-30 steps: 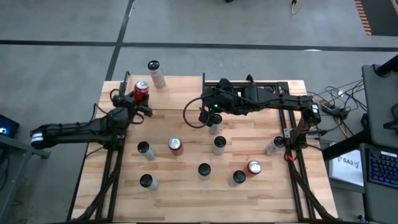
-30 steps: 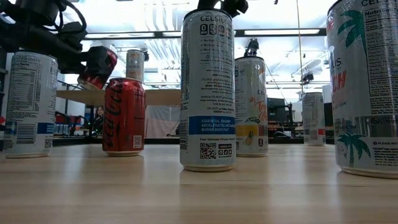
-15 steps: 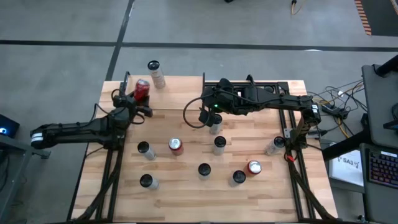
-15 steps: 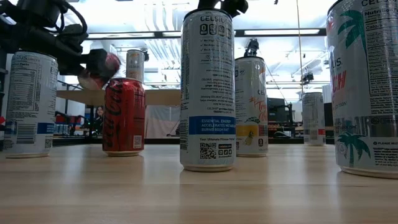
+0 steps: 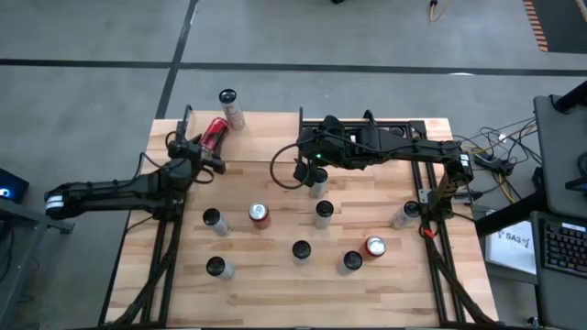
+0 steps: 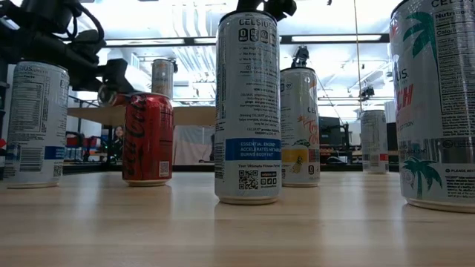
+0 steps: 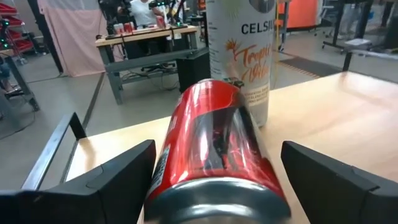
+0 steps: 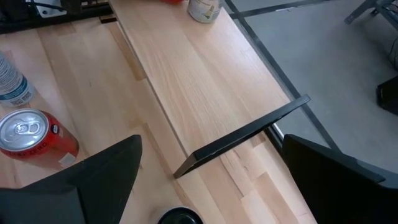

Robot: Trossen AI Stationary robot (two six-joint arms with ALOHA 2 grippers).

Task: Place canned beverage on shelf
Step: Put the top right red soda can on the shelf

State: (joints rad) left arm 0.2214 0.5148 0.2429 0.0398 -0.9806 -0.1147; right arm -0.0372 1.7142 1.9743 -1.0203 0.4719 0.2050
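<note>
A red can (image 5: 213, 134) lies on its side on the pale wood shelf (image 5: 266, 137) at the table's far left, its base end toward my left gripper (image 5: 191, 149). In the left wrist view the can (image 7: 214, 143) lies between the wide-open fingers, with a narrow gap on each side. A tall white can (image 5: 229, 108) stands on the shelf just beyond it. My right gripper (image 5: 307, 172) is open and hovers by the shelf's near right corner, above a white can (image 5: 317, 186) standing on the tabletop.
Several cans stand on the tabletop nearer the front, among them a red one (image 5: 260, 214) and another red-topped one (image 5: 374, 246). The shelf's black metal frame (image 8: 242, 134) edges its right end. Bare shelf planks (image 8: 205, 81) lie right of the two cans.
The red can, held tilted above the shelf by my left gripper a second ago, has tipped over and now lies on its side on the shelf, its top pointing toward the far right. My left gripper has stayed in place.
</note>
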